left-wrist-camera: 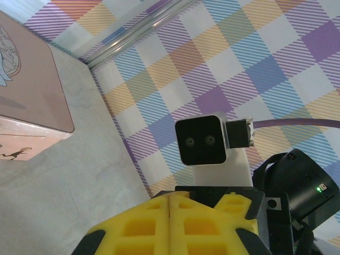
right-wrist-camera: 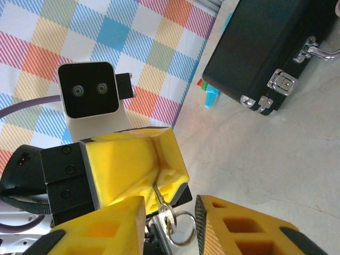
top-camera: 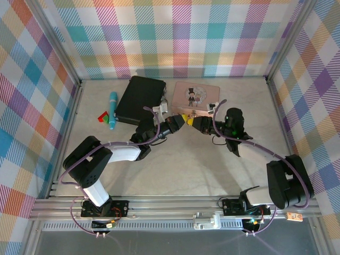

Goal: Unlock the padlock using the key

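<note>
Padlock: can't make out the brass body anywhere. My guess is it's buried inside the tips of the left gripper point(right-wrist-camera: 159, 180), which is clamped fully closed. A thin metal stem point(right-wrist-camera: 156, 194) pokes out of its tip seam; whether that's part of the lock or the key's blade, can't tell. Hanging off the stem is the key bunch point(right-wrist-camera: 167, 218), small silvery pieces on a wire ring point(right-wrist-camera: 184, 234). It sits betw. the fingers of the right gripper point(right-wrist-camera: 170, 208), which is part open. The jaws stand either side of the bunch w/ gaps showing, so no firm pinch yet as far as I can see. In the top view both grippers meet tip to tip mid-table, just in front of the pink tin point(top-camera: 196, 95). The black case point(top-camera: 139, 99) is beside it on the left arm's side, and a teal pen point(top-camera: 112, 109) lies further out near the wall. Risks from here, as I judge them:

- The right jaws could catch the loose ring instead of the key head, so the key swivels and no torque gets through.
- A turn off the stem's axis could bind, or lever the piece out of the left's small grip and drop it on the table point(top-camera: 202, 164).
- The tips are so close that any extra push could knock yellow pad against pad.
- The lock is hidden from the cams, so a misaligned key would be hard to spot.
</note>
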`<state>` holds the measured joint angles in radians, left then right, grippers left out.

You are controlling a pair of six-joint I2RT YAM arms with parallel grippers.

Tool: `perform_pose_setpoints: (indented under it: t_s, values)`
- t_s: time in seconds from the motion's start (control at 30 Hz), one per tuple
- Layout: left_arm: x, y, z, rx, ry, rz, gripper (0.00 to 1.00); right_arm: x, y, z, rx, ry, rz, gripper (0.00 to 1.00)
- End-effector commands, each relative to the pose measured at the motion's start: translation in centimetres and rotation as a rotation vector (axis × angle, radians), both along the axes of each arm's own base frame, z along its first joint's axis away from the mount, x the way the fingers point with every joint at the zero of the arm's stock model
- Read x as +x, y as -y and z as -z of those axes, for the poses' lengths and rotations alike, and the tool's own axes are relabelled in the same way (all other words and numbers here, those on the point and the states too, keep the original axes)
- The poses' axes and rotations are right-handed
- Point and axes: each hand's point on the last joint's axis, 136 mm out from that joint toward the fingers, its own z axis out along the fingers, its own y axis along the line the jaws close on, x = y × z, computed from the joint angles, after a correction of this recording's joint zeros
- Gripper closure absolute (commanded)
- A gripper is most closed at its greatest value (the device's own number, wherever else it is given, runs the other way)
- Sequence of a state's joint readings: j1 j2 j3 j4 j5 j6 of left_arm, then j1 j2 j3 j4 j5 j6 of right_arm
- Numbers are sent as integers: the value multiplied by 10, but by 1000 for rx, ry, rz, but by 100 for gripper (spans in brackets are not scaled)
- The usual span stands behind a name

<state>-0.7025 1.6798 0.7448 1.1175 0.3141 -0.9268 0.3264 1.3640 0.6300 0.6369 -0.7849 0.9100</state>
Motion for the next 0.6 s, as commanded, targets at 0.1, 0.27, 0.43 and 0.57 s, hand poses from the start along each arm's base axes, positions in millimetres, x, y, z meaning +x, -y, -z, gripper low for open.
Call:
perform_pose_setpoints:
  t_s: [0.1, 0.27, 0.43, 0.57]
  values:
    - [-7, 1, -20, -57, 55, 24, 100, -5, -4, -6, 48, 29, -44, 84]
    - [-8, 1, -21, -64, 53, 20, 100, -5, -8, -7, 54, 33, -55, 88]
    - [-7, -1, -22, -79, 34, 12, 93, -4, -9, -5, 33, 54, -64, 100]
    - [3, -18, -17, -42, -66, -66, 64, -5, -3, 5, -84, 85, -38, 100]
